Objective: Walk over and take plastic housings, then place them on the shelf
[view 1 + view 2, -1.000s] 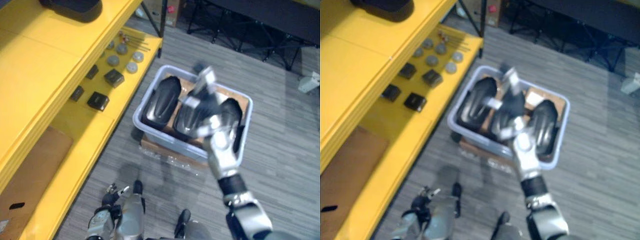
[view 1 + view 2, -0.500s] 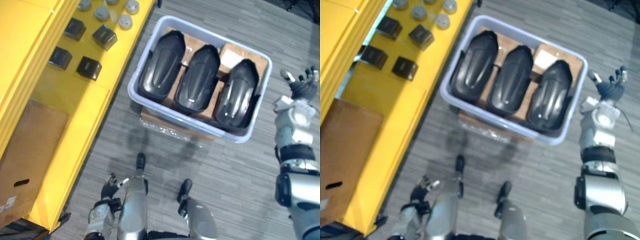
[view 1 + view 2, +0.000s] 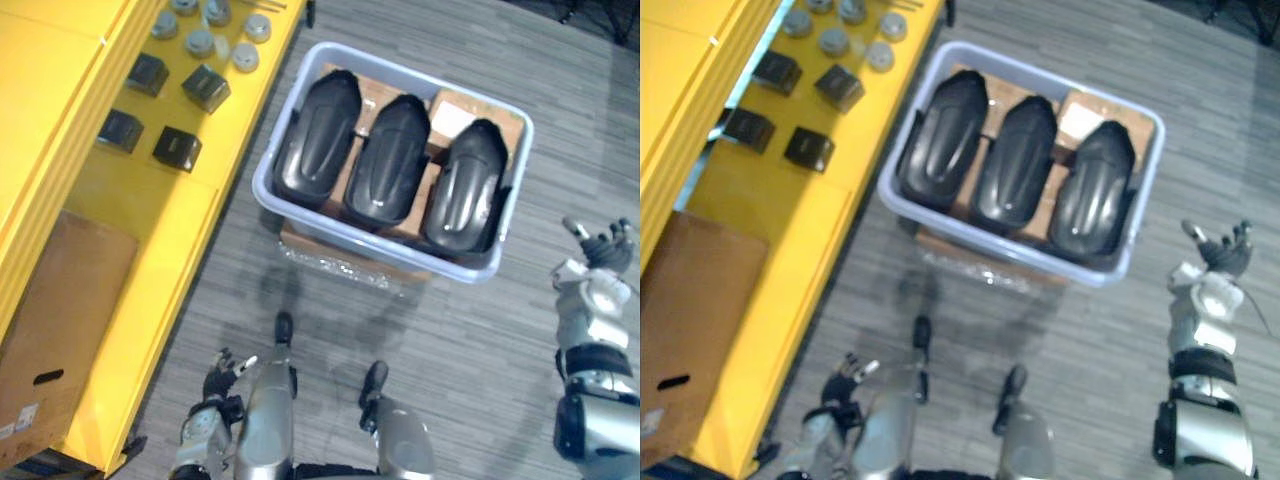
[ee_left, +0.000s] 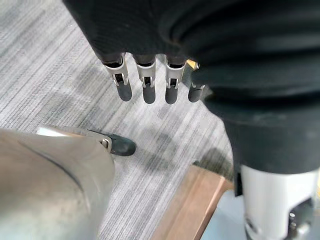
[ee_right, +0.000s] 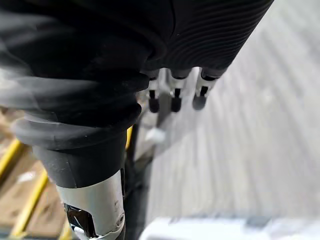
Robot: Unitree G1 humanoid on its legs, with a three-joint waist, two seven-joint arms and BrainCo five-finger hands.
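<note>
Three black plastic housings (image 3: 315,140) (image 3: 388,160) (image 3: 462,185) lie side by side in a pale blue bin (image 3: 385,258) on the floor. My right hand (image 3: 603,250) hovers over the floor to the right of the bin, a little nearer to me than its right corner, fingers spread and empty. In the right wrist view its fingers (image 5: 175,97) hang straight with nothing between them. My left hand (image 3: 222,372) hangs low by my side, well short of the bin; its fingers (image 4: 145,85) are relaxed over the grey floor and hold nothing.
A yellow shelf (image 3: 150,230) runs along the left, carrying small black boxes (image 3: 176,148), grey discs (image 3: 200,42) and a flat cardboard box (image 3: 70,320). The bin rests on a brown board (image 3: 340,262). Grey floor lies to the bin's right.
My right hand has drawn back from over the bin to the right and down, empty. The view has shifted with the camera; the three housings stay in the bin.
</note>
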